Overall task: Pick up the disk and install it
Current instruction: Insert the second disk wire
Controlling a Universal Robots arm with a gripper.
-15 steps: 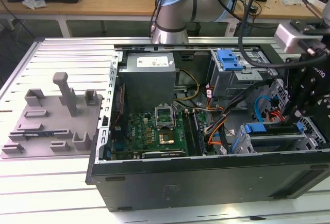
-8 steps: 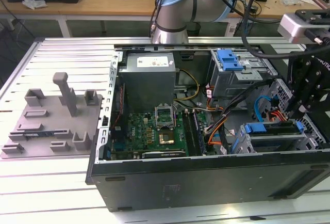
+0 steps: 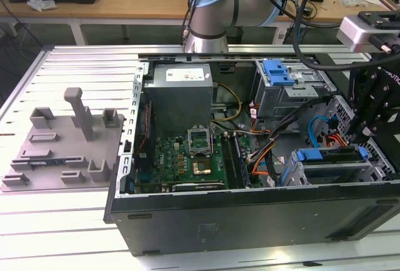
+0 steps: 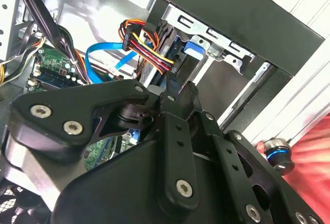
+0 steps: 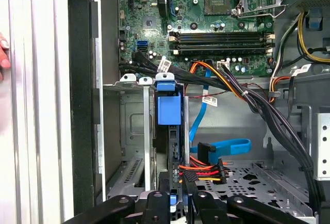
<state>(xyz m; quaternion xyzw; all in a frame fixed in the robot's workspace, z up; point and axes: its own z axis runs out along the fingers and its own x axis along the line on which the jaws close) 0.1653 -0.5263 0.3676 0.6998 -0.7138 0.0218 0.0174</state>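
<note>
One disk (image 5: 169, 111) stands in the case's drive cage (image 5: 131, 131), the pincer (image 5: 178, 189) above its end.

The disk (image 5: 174, 146) stood edge-on in its bay, so its label and flat faces were hidden; the bay's metal walls covered most of it. In the second wrist view the gripper's (image 4: 175, 87) black linkage blocked the disk's (image 4: 180, 64) lower part. In the exterior view the arm (image 3: 375, 108) ran off the picture's edge. A hand (image 5: 4, 53) was cut off.
</note>
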